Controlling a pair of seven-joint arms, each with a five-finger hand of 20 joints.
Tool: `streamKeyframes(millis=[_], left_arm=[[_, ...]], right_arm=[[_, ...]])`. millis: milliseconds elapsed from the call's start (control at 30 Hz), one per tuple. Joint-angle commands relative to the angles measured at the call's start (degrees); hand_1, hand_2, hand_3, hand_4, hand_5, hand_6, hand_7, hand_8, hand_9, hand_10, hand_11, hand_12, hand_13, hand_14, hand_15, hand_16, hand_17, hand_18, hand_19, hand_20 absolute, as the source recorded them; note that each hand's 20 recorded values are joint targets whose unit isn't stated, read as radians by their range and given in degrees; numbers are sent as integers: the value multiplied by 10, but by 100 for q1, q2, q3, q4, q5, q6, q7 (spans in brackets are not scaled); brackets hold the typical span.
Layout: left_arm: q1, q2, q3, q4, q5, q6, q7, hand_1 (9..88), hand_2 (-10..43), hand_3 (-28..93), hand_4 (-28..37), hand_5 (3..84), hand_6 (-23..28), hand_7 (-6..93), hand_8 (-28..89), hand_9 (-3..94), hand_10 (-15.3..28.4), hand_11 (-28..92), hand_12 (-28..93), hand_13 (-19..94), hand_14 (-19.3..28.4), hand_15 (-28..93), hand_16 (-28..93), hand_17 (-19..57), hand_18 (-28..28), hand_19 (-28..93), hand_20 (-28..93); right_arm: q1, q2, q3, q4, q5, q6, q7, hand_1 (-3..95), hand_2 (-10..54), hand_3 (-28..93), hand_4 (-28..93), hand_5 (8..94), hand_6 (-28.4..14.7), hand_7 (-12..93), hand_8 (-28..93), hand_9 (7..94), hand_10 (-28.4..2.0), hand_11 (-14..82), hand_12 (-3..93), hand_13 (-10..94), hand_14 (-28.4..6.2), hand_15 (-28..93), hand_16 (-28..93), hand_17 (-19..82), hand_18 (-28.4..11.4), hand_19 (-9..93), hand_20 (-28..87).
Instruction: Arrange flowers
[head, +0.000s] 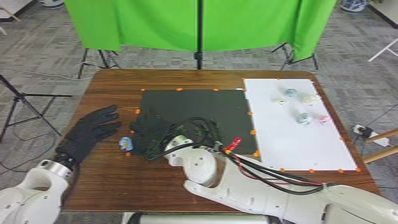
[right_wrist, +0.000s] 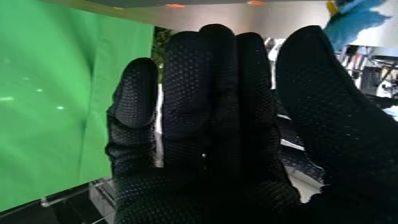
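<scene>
Where brown table (head: 105, 185) shows past left edge of black mat (head: 200, 112), blue flower (head: 126, 143) lies, near right hand (head: 151, 126). Right hand over mat, fingers straight and close together, thumb apart, grasp empty. Left hand (head: 84, 135) just left of flower, over table, fingers loosely extended, nothing held. Well apart, on white sheet (head: 298, 145) right of mat: pink flower (head: 324, 119) beside blue-green one (head: 305, 118), more pale blooms farther back. Green cloth (head: 142, 25) hangs beyond table.

Bright light falls evenly on the table (right_wrist: 213, 18).
</scene>
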Motion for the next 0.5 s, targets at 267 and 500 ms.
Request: streamKeyframes(millis=[267, 500], left_arm=[[824, -226, -520, -220, 8, 171, 123, 259, 11, 708, -283, 299, 41, 199, -105, 261, 116, 211, 148, 210, 150, 377, -38, -89, 222, 534, -8], [1042, -292, -691, -280, -2, 244, 118, 260, 11, 708, -283, 299, 41, 200, -106, 260, 116, 210, 148, 210, 150, 377, -38, -90, 222, 534, -7]], right_arm=[[-586, 252, 930, -1225, 353, -826, -1051, 293, -83, 913, -283, 387, -30, 406, -228, 430, -112, 409, 216, 515, -63, 729, 218, 215, -176, 782, 453], [-941, 69, 1529, -1350, -132, -2140, -2324, 224, 191, 932, 1, 347, 2, 274, -200, 327, -39, 143, 183, 343, -92, 690, 138, 142, -193, 743, 478]])
